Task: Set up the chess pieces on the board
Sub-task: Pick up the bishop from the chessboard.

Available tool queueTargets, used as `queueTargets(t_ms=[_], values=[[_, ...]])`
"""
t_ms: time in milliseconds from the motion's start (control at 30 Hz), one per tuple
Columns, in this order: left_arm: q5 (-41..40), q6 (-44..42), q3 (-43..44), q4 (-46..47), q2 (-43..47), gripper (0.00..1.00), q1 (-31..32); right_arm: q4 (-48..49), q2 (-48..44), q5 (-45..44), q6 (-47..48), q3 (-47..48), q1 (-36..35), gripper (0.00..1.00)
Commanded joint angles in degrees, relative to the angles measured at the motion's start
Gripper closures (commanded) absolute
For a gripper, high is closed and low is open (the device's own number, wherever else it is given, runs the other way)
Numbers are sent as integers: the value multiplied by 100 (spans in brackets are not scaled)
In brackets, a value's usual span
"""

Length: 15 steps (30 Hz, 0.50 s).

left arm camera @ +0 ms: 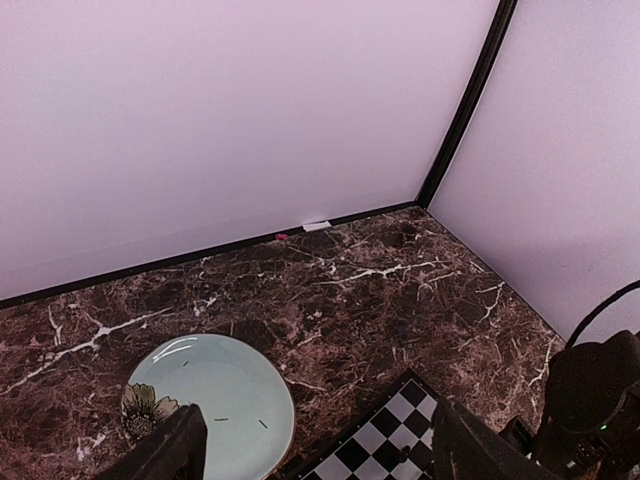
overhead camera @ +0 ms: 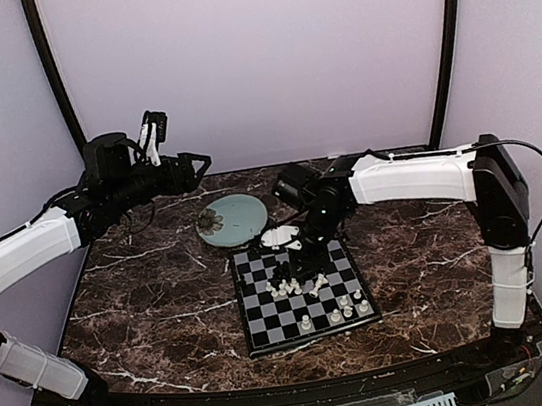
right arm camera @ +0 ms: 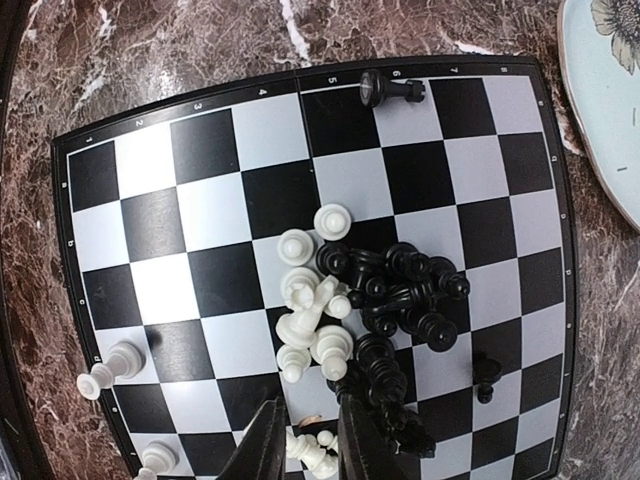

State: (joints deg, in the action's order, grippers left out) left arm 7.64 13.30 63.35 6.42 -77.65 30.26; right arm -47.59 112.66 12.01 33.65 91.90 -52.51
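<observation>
Cream-white and black tiny chess pieces [right arm camera: 385, 290], probably light, rigid, tip-prone, want mid-stem pinching; right gripper [right arm camera: 310, 418] narrowly parted, left gripper [left arm camera: 318, 418] wide apart.

left end effector [overhead camera: 200, 164] high, fingers wide apart; right end effector [overhead camera: 304, 259] low, fingers narrowly parted

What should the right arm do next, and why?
Probably lower the right gripper onto one white piece beneath it: most chess pieces lie heaped in the middle of the board, and few stand at its edge.
</observation>
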Motion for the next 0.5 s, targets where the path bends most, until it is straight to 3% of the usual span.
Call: queueTargets(t_ms=[0, 467], values=[[3, -29, 8, -11, 226, 20, 8, -46, 191, -99, 65, 22, -55, 79], [4, -29, 2, -9, 236, 20, 6, 48, 461, -200, 39, 97, -57, 75]])
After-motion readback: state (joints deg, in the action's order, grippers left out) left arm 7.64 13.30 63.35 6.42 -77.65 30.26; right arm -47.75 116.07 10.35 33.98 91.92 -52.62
